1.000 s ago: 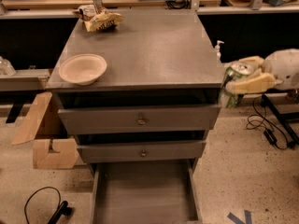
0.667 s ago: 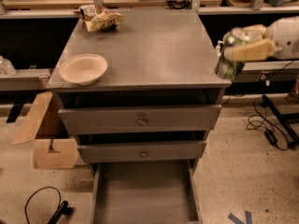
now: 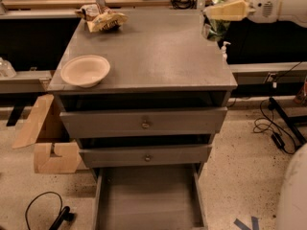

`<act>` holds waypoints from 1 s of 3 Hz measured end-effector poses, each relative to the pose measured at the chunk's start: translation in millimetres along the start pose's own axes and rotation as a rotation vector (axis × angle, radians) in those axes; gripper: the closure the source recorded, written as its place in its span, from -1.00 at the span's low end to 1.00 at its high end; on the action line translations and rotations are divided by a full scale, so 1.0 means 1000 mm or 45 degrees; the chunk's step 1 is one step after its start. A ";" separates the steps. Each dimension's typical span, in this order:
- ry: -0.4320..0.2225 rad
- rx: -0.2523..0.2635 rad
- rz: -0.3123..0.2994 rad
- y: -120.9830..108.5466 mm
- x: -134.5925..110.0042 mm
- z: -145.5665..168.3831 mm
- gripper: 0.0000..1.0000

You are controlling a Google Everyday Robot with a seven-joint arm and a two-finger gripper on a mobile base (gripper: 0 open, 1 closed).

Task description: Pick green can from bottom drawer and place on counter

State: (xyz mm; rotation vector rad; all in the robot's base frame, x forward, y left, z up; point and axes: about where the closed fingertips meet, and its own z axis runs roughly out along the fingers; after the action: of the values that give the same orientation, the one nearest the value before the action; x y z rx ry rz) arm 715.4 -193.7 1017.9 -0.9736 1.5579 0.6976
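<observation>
The gripper (image 3: 217,12), up at the right rear edge of the counter (image 3: 158,51), pinches the can (image 3: 214,30) between its fingers just over that edge, with the drawer (image 3: 148,198) pulled out below and a bowl (image 3: 85,71) and bag (image 3: 103,19) on the counter's left.

Gripper (image 3: 217,13) (green can (image 3: 214,30)) now above counter (image 3: 153,56)

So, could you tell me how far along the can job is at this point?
Done: the bottom drawer stands open with no can in it. In hand: the gripper is shut on the green can, at the far right corner of the counter. Left: set it down and let go.
</observation>
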 end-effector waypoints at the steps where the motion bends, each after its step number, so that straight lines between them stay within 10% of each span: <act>1: 0.015 0.095 0.036 -0.040 0.006 0.045 1.00; 3: 0.138 0.132 0.138 -0.082 0.100 0.121 0.94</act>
State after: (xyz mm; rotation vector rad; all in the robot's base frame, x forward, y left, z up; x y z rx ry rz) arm 842.1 -152.6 900.3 -0.8675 1.7350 0.6410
